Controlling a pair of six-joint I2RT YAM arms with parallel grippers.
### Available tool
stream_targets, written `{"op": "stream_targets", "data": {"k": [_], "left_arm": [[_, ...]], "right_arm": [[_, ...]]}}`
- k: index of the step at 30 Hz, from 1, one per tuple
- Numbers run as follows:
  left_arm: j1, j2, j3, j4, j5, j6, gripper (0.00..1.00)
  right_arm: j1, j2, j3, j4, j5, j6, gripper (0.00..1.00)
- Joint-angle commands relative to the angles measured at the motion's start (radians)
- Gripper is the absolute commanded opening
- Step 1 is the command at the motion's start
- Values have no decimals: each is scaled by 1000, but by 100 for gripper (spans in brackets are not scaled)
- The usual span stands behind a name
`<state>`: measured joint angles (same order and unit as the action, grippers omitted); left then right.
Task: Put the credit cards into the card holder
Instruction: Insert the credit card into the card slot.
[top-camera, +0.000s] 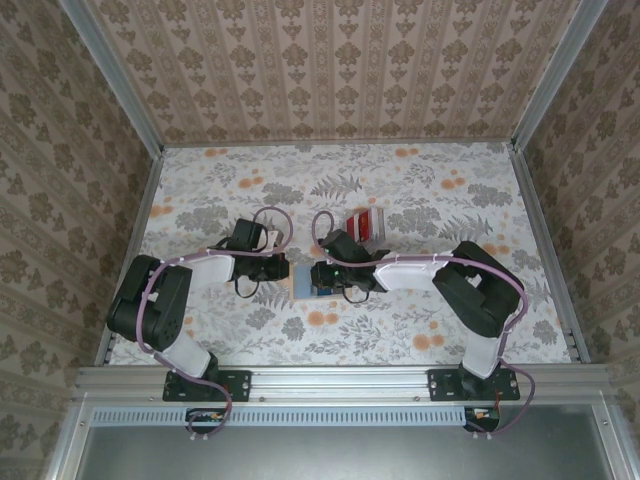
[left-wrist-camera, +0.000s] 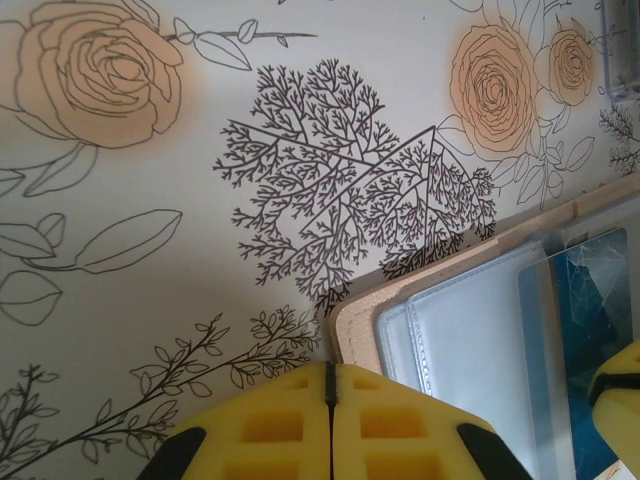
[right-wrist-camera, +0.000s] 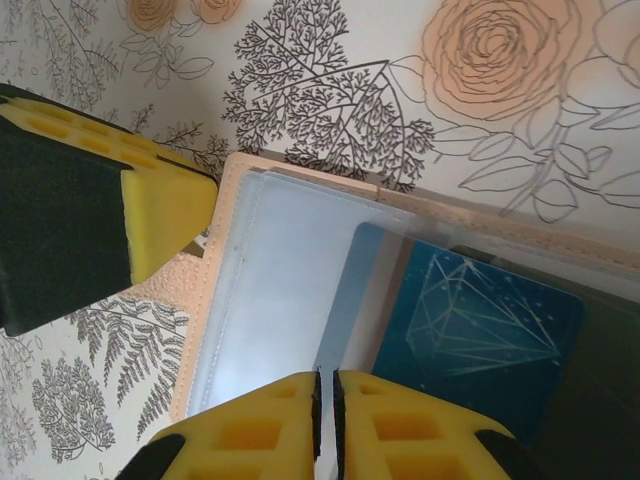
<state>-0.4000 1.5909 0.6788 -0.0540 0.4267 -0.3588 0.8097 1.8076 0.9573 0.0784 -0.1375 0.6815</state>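
Right wrist view: the right gripper (right-wrist-camera: 325, 425) is slightly open, jaws a little apart over the near edge of the card holder (right-wrist-camera: 270, 290); whether it pinches anything I cannot tell. The left gripper (left-wrist-camera: 330, 385) is closed, tip on the holder's corner. A blue card (right-wrist-camera: 480, 320) sits half inside the holder; the red cards (top-camera: 365, 225) lie beyond it, apart

- The tabletop (left-wrist-camera: 150, 200) is printed white with orange roses and dark foliage.
- The card holder (right-wrist-camera: 232, 185) is skinned peach-tan, lined blue-grey.
- A blue card (right-wrist-camera: 480, 320) is marked with white diamond lines.
- Red cards (top-camera: 365, 224) are banded white.
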Motion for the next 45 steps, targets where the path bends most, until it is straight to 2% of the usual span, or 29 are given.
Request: {"op": "stream_targets", "data": {"k": [1,5,8,12,18,26,45], "left_arm": [[-13,0,13,-12,6,-6,0],[-11,-13,18,-39,-31,8,0],[-11,-18,18,-35,-20,6,0],[-11,-26,15,-38,-25,7,0],[-9,-31,16,-43,-22,10,0],[-11,-32,13,-33,-8,4,0],[-20,-16,13,-12,18,-9,0]], "right_arm": [[0,-95,-18,-37,70,-49,16],[-31,-121,34,-149,63,-99,17],[-61,-122,47,-203,-8,-118,18],[-74,-73,111,-329,-90,-169,19],[-72,-8,169,-418,-104,-197,19],[-73,37,193,-453,-68,-201,19],[-41,140,269,-455,-85,-205,20]]}}
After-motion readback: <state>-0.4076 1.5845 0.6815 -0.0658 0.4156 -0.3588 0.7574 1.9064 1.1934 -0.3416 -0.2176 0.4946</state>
